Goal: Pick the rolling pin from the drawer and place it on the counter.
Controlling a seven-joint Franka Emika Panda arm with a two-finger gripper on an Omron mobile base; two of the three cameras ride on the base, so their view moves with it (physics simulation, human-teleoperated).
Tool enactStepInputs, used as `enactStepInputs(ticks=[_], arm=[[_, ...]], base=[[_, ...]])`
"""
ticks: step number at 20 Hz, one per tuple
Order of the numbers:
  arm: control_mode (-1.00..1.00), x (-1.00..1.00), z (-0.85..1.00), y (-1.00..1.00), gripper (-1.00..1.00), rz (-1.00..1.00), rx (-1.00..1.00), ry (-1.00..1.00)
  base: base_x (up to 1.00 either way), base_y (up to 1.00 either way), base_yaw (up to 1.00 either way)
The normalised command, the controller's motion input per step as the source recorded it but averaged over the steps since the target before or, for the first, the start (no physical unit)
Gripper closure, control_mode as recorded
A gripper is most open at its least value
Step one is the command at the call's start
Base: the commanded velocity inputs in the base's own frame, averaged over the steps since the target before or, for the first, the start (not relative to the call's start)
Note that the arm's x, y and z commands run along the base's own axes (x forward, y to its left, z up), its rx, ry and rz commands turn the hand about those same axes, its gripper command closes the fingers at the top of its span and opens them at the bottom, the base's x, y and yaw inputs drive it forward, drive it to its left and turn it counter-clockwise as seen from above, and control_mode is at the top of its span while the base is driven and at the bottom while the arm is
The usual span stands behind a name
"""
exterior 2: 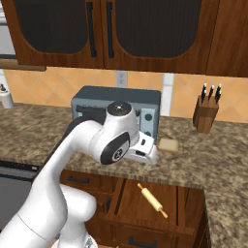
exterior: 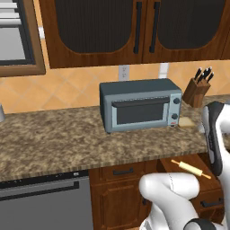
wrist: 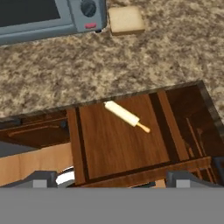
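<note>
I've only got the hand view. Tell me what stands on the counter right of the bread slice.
Observer: A wooden knife block stands on the counter by the wall, right of the bread slice and apart from it.
Operator: Now tell me what's under the counter further left.
Observer: A grey appliance front, likely a dishwasher.
Operator: Report the hand's height.
Observer: The open gripper hangs well above counter level, above the open drawer where the rolling pin lies.
</note>
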Motion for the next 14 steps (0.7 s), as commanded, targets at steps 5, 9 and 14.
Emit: enactStepInputs(ticks=[5, 9, 14], arm=[[-1.0, -0.29, -0.5, -0.59, -1.0, -0.09, 0.15, 0.02], [-1.0, -0.15, -0.54, -0.54, -1.0, -0.13, 0.08, 0.06], [-1.0, 0.0, -0.65, -0.43, -1.0, -0.12, 0.01, 0.11]], base=[[0.0, 0.0, 0.0], [0.0, 0.0, 0.0], [0.0, 0.0, 0.0]])
